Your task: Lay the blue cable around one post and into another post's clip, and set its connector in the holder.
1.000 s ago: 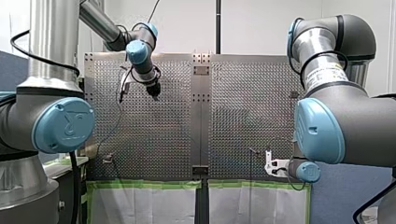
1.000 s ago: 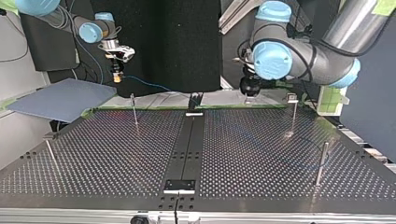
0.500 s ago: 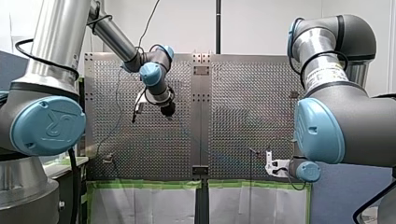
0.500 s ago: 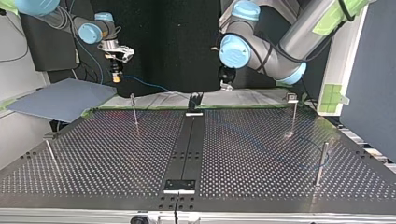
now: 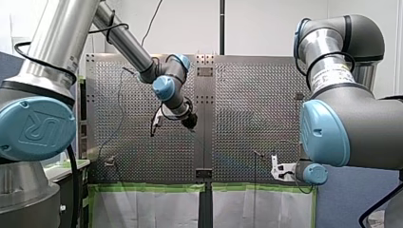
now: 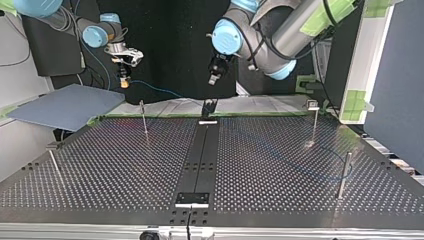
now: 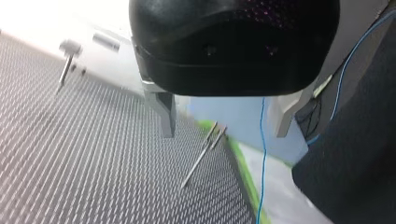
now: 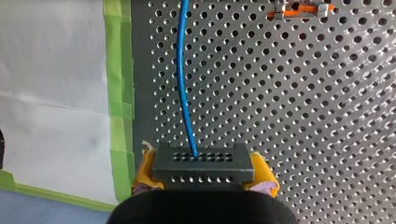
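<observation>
My right claw is clenched, its yellow pads grasping the dark connector in the air beyond the tabletop's far edge, at the top view's left. The blue cable leaves the connector and runs over the perforated plate. My left claw hangs released above the tabletop's middle, metal fingers spread. A thin post stands ahead of it.

My left arm reaching toward front view's middle, left gripper hanging high, metal fingers standing apart. My right gripper hovering, pointing down, yellow pads pinching connector.
</observation>
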